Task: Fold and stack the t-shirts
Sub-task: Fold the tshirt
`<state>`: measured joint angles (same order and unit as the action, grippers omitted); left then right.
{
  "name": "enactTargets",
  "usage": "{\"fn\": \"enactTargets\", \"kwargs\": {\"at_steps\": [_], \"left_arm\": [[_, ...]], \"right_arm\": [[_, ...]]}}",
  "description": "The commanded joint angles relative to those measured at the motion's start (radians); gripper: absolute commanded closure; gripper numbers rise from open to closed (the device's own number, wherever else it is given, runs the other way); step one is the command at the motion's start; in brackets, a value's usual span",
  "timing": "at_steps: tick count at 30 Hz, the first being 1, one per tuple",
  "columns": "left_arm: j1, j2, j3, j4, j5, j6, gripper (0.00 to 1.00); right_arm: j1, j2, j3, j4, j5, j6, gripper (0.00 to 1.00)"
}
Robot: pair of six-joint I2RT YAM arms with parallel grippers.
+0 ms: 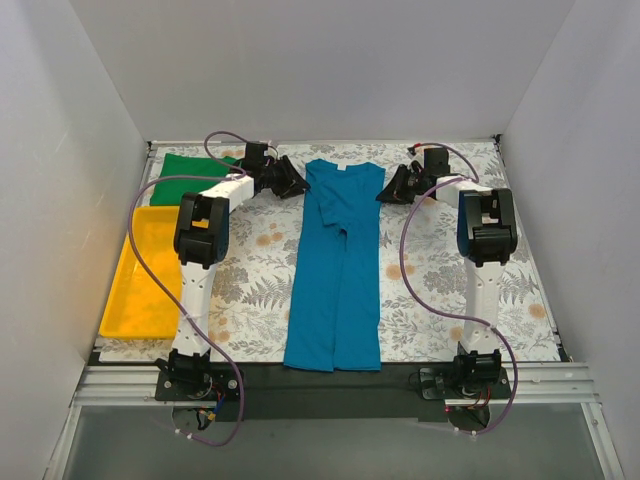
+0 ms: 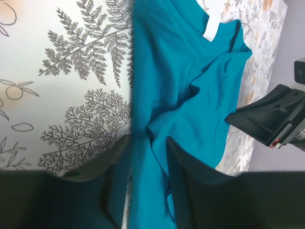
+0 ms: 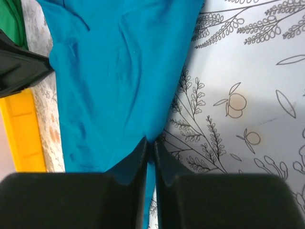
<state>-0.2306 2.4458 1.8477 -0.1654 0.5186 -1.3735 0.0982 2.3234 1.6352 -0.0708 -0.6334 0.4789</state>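
The teal-blue t-shirt (image 1: 338, 260) lies flat in the middle of the table, sides folded in, collar at the far end. My left gripper (image 1: 293, 183) is at its far left edge. In the left wrist view, that gripper (image 2: 147, 152) is open, its fingers apart with teal cloth (image 2: 190, 71) between them. My right gripper (image 1: 390, 190) is at the shirt's far right edge. In the right wrist view, it (image 3: 151, 143) is shut on the edge of the teal cloth (image 3: 119, 71). The green t-shirt (image 1: 190, 170) lies folded at the back left.
A yellow plastic tray (image 1: 150, 270) stands at the left edge of the floral table cover (image 1: 450, 280). White walls close in the left, right and back sides. The green shirt (image 3: 12, 19) and tray (image 3: 21, 133) show in the right wrist view.
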Motion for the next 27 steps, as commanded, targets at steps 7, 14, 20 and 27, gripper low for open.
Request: {"fn": "enactTargets", "kwargs": {"at_steps": [7, 14, 20, 27], "left_arm": [[0.005, 0.098, 0.110, -0.094, 0.026, -0.030, 0.92], [0.011, 0.150, 0.195, -0.069, -0.025, -0.078, 1.00], [0.030, 0.191, 0.251, 0.024, -0.051, -0.185, 1.00], [0.053, 0.156, 0.248, 0.069, -0.041, -0.188, 0.74]], "right_arm": [[-0.005, 0.070, 0.114, 0.020, 0.003, 0.055, 0.97], [-0.014, 0.151, 0.242, 0.017, 0.008, 0.095, 0.99], [-0.020, 0.231, 0.439, 0.017, 0.052, 0.102, 0.98], [-0.020, 0.200, 0.454, 0.025, 0.038, -0.029, 0.59]]}}
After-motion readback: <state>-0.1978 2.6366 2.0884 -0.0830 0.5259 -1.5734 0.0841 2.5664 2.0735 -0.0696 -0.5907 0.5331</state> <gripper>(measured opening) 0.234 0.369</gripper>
